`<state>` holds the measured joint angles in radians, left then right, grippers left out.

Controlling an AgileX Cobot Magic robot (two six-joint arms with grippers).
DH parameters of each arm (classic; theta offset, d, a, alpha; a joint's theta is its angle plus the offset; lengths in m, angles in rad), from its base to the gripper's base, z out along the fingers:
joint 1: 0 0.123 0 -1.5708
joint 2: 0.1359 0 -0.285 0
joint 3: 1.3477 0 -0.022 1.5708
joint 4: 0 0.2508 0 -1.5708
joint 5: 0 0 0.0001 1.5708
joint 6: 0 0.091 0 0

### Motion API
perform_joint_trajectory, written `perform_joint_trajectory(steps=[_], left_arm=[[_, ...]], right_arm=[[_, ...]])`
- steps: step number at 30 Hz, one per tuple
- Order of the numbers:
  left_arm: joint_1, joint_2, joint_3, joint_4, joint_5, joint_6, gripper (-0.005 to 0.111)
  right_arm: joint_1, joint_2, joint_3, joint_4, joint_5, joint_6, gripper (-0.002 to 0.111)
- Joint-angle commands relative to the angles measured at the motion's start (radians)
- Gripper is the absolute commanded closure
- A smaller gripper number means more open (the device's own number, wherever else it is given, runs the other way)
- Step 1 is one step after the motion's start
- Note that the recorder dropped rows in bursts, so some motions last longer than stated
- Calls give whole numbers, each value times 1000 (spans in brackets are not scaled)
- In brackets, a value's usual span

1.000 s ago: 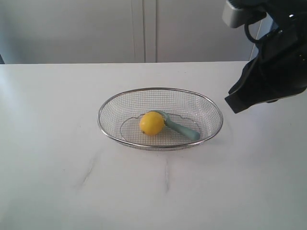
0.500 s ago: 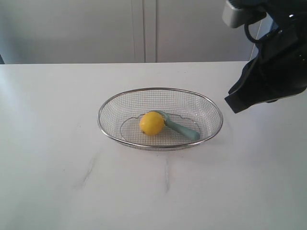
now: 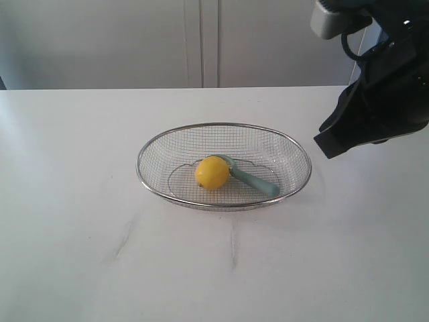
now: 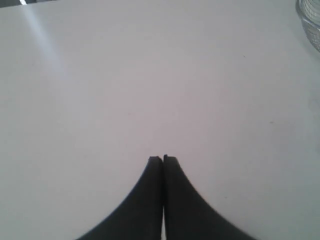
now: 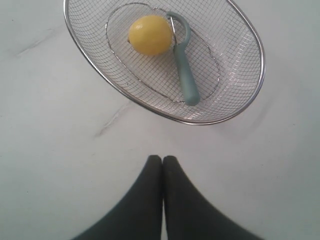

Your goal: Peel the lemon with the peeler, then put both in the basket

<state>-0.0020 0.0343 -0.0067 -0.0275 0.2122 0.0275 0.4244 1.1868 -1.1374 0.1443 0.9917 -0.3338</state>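
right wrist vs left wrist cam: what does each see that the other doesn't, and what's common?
Right wrist only: the small bright yellow oval lemon and, beside it, the slim teal-handled peeler with its curved metal head, both lying in the silver wire-mesh oval basket, cut off at the top of the view; also the shut right gripper.
Left wrist only: the shut left gripper, over bare surface.
Both: the white table and the basket, though the left wrist view catches only a cropped sliver of its rim.

Bright even light, soft shadows, perhaps slightly blurred
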Motion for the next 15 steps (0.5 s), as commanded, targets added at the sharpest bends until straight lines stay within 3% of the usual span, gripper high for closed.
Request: perform_joint_trajectory(steps=[1, 15], left_arm=[[30, -34, 7, 3, 21, 1, 107], [30, -34, 7, 0, 26, -8, 107]], right_arm=[[-7, -7, -3, -4, -8, -6, 108], [-7, -7, -3, -4, -6, -6, 108]])
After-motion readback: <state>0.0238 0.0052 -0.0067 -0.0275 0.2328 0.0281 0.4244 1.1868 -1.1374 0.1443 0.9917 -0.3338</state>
